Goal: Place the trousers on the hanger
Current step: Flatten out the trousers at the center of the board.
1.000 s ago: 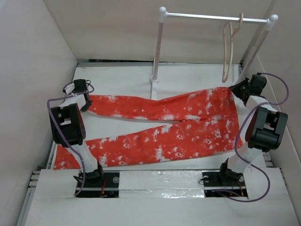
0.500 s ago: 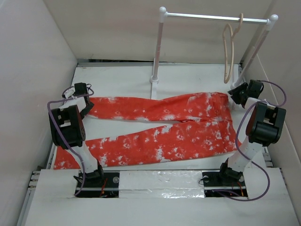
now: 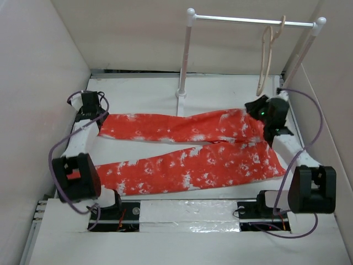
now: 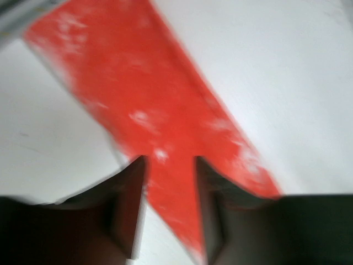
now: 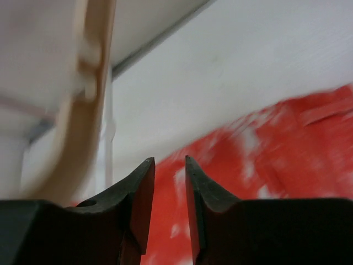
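The orange-red trousers (image 3: 193, 149) lie flat on the table, legs to the left and waist to the right. The pale wooden hanger (image 3: 266, 55) hangs on the white rail at the back right. My left gripper (image 3: 96, 116) is over the cuff end of the far leg. In the blurred left wrist view the gripper (image 4: 171, 165) is open, with the red cloth (image 4: 138, 94) showing between the fingers. My right gripper (image 3: 252, 109) is at the far corner of the waist, below the hanger. In the right wrist view it (image 5: 170, 163) is narrowly open and empty, with the cloth (image 5: 265, 143) beyond it and the hanger (image 5: 91, 83) at left.
The white two-post rail stand (image 3: 248, 20) stands at the back, its left post's foot (image 3: 181, 94) just behind the far leg. Tall pale walls close in the table on the left, back and right. The right arm's purple cable (image 3: 309, 116) loops near the right wall.
The left arm has risen, over the far leg's cuff. The right gripper has moved left onto the waist corner. The waist end has shifted slightly left.
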Tool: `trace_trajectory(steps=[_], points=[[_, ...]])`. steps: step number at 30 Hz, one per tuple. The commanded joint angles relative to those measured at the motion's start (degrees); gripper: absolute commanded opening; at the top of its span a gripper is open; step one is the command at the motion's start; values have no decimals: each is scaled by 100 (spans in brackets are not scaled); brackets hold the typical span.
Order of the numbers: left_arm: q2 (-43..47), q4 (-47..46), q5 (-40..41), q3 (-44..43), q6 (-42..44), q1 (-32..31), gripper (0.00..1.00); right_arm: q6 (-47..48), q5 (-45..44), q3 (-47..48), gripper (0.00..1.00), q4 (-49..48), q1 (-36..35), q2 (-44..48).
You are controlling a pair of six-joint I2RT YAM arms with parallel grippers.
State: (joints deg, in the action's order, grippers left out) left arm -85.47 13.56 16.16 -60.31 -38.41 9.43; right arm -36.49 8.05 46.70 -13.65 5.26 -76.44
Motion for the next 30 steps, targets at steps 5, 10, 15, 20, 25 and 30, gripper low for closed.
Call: trace_trajectory(steps=[5,10,15,20,25,30], points=[[2014,-451,-921,731,255,-231,0,827,-6,-1058,0,-568,-3272,491],[2368,-390,-1957,338,659,-231,1,1845,240,162,11,-95,-5305,-755],[2789,-555,-2749,239,897,-231,14,2330,643,1735,48,240,-6097,-2388],[3422,-820,-3092,740,1125,-231,19,2717,943,3360,56,1063,-6370,-3849],[3941,-890,-3154,1144,1319,-283,21,2621,970,4635,57,1347,-6598,-5123],[4442,-1031,-3312,1382,1336,-284,23,2480,803,5086,58,1628,-6704,-5635]])
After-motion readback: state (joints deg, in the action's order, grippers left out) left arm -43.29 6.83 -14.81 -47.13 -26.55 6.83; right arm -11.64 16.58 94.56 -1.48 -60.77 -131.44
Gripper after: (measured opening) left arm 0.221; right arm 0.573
